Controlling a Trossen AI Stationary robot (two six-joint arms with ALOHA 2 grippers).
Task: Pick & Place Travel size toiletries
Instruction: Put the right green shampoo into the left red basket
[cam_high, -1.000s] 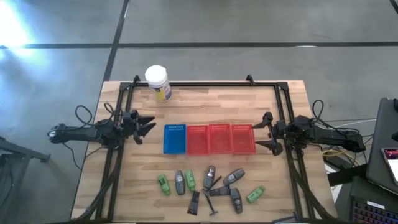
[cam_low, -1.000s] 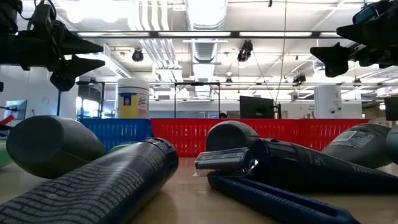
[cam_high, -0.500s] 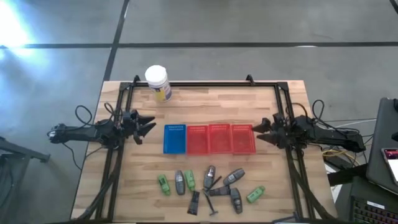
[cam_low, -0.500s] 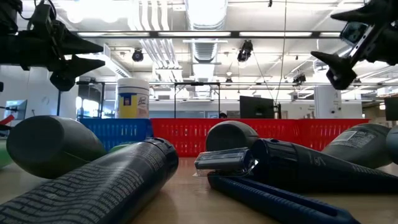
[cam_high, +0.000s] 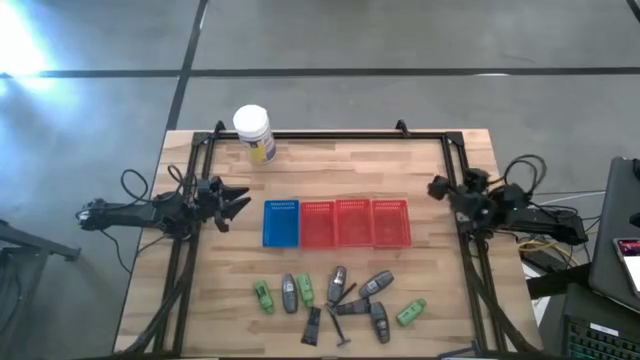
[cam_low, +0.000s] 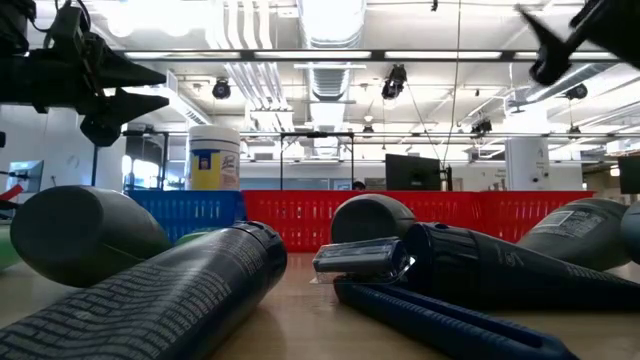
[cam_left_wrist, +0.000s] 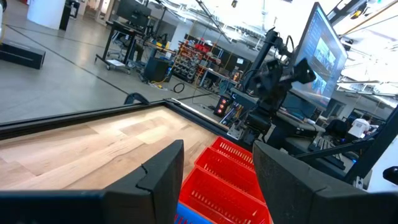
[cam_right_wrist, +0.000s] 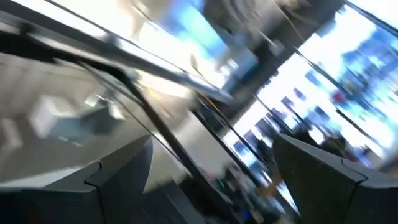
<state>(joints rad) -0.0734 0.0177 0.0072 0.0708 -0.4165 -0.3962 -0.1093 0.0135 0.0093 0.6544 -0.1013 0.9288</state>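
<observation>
Four ribbed baskets sit in a row across the middle of the table (cam_high: 420, 150) in the high view, one blue basket (cam_high: 281, 222) and three red baskets (cam_high: 355, 221), and as far as I can tell from above all four hold nothing. The travel size toiletries (cam_high: 335, 300) lie loose along the table's near edge: green bottles, grey tubes, thin black pieces. A white jar with a yellow label (cam_high: 252, 130) stands near the far-left corner. My left gripper (cam_high: 232, 203) hangs over the left edge, just beside the blue basket, fingers spread. My right gripper (cam_high: 437, 187) is up by the right edge, beside the last red basket; from here I cannot tell how its fingers stand. I judge that nothing has been picked yet, and no reach is under way; my right arm is rising. Next, one arm must swing down to the near edge and settle over a single item.

Low view: the grey tubes (cam_low: 150, 300) fill the foreground, baskets behind them, my left gripper (cam_low: 140, 88) aloft with jaws apart.

Left wrist view: my fingers (cam_left_wrist: 165, 168) are parted, with the red baskets (cam_left_wrist: 230, 186) beyond them.

Right wrist view: my fingers (cam_right_wrist: 118, 168) stand well apart, holding nothing; the rest is smeared.
</observation>
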